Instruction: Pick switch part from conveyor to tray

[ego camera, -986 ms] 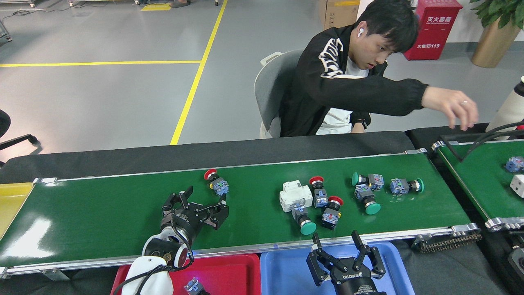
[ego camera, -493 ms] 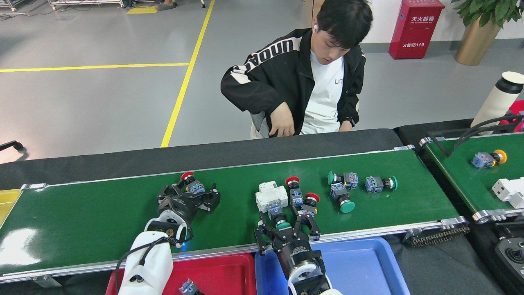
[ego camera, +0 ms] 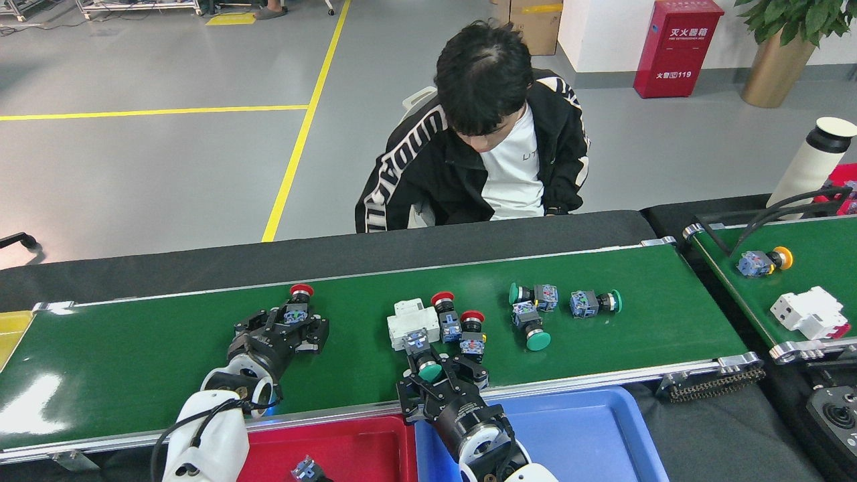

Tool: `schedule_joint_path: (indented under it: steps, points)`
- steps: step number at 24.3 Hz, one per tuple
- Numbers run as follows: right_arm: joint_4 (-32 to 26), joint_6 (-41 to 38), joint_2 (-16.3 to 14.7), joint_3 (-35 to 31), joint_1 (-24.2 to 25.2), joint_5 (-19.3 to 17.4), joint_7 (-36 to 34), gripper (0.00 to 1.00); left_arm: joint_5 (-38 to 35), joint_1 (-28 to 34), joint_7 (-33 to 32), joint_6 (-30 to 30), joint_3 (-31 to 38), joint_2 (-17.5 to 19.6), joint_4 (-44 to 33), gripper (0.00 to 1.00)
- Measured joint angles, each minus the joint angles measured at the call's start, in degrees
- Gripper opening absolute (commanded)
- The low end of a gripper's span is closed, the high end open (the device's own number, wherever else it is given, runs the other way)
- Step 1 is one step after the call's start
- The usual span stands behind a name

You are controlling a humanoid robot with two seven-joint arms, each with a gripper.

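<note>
The conveyor [ego camera: 167,348] carries several switch parts. A red-capped switch part [ego camera: 298,302] lies between the fingers of my left gripper [ego camera: 288,327], which is nearly closed around its blue body. My right gripper [ego camera: 442,380] reaches over the belt's near rail, nearly closed, with a green-capped switch part [ego camera: 428,368] between its fingers. Right behind it lie a white block [ego camera: 412,323] and two red-capped switch parts [ego camera: 443,314] [ego camera: 472,331]. Below the near rail sit a red tray [ego camera: 355,445], holding one switch part [ego camera: 304,468], and a blue tray [ego camera: 596,435].
Three green-capped switch parts [ego camera: 532,329] [ego camera: 532,294] [ego camera: 596,302] lie further right on the belt. A second green belt [ego camera: 823,268] at the right carries an orange-capped part [ego camera: 763,260] and a white block [ego camera: 810,311]. A person [ego camera: 482,167] sits behind the conveyor. A white bottle [ego camera: 813,157] stands far right.
All parts have drifted left on the belt. My right gripper came up from the blue tray onto the green-capped part. My left gripper advanced around the red-capped part. The person pulled the arm back.
</note>
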Motion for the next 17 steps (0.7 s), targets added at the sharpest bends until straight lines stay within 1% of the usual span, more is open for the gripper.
schedule_joint_path:
  steps: [2, 3, 4, 5, 6, 8, 9, 10, 11, 12, 13, 14, 17]
  points:
    - [-6.95, -5.32, -3.74, -0.06, 4.58, -0.80, 0.11, 0.05, 2.11, 7.10, -0.26, -4.30, 2.24, 2.79, -10.10, 0.08]
    - [-9.89, -9.03, -5.26, -0.05, 7.10, -1.23, 0.04, 0.10, 3.08, 10.70, -0.34, -6.59, 3.64, 3.70, -14.91, 0.08]
    - [-11.86, -11.98, -6.20, -0.05, 9.08, -1.37, -0.10, 0.30, 3.57, 13.90, -0.40, -9.07, 4.79, 4.12, -18.78, 0.08]
    - [-13.14, -14.60, -6.66, -0.05, 10.51, -1.43, -0.17, 0.77, 3.75, 17.33, -0.43, -11.51, 5.79, 4.21, -22.59, 0.08]
    - [-13.78, -16.08, -6.64, -0.04, 11.45, -1.45, -0.27, 1.00, 3.78, 20.28, -0.48, -13.83, 6.37, 4.21, -25.77, 0.08]
    - [-14.19, -17.13, -6.22, -0.02, 12.43, -1.45, 0.06, 0.99, 3.78, 25.98, -0.48, -18.64, 7.10, 4.43, -31.29, 0.08]
    - [-14.23, -17.19, -6.02, -0.04, 12.57, -1.49, 0.38, 0.99, 3.78, 29.21, -0.57, -20.85, 7.45, 5.29, -33.52, 0.08]
    - [-14.26, -17.38, -5.96, -0.05, 12.60, -1.57, 0.63, 0.99, 3.78, 31.65, -0.61, -22.82, 7.89, 6.34, -34.62, 0.11]
    - [-14.26, -17.32, -5.92, -0.10, 12.60, -1.60, 0.85, 0.99, 3.78, 32.90, -0.62, -24.05, 8.25, 7.12, -34.92, 0.19]
    - [-14.26, -17.01, -5.79, -0.28, 12.59, -1.61, 0.99, 0.99, 3.78, 33.58, -0.62, -24.90, 8.48, 7.70, -35.00, 0.36]
    - [-14.27, -16.46, -5.63, -0.67, 12.59, -1.63, 1.05, 0.98, 3.78, 33.79, -0.60, -25.34, 8.60, 7.83, -35.01, 0.62]
    - [-14.27, -15.36, -5.46, -1.42, 12.57, -1.63, 1.08, 0.98, 3.78, 33.94, -0.46, -25.91, 8.75, 7.83, -35.02, 1.00]
    - [-14.28, -9.60, -3.78, -6.21, 12.00, -1.68, 1.19, 0.98, 3.78, 34.36, 0.47, -26.51, 9.71, 7.74, -35.02, 1.00]
